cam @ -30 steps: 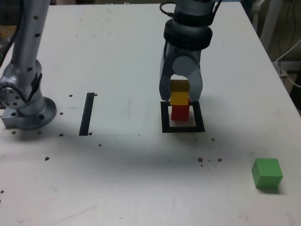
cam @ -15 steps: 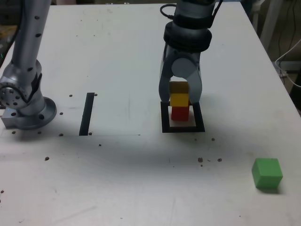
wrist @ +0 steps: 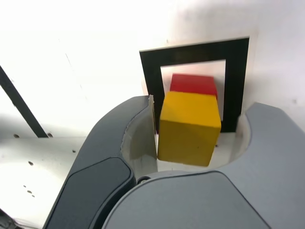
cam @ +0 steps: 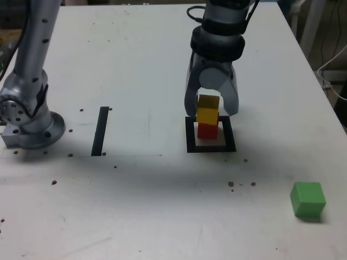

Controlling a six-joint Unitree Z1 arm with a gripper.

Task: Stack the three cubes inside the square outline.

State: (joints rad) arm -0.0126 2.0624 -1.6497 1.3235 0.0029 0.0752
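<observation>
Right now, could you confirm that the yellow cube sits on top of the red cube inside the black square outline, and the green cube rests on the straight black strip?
Not quite. The matte green cube rests on bare white table, far to the exterior view's right of the straight black strip, as that view shows. The rest holds: the matte yellow cube sits on the matte red cube inside the black square outline.

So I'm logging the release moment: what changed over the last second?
The gripper opened: its jaws, earlier tight against the yellow cube, now stand spread with gaps on both sides, so the cube has been let go. It rests on the red cube inside the square outline. The stack, the green cube and the black strip stayed put.
</observation>
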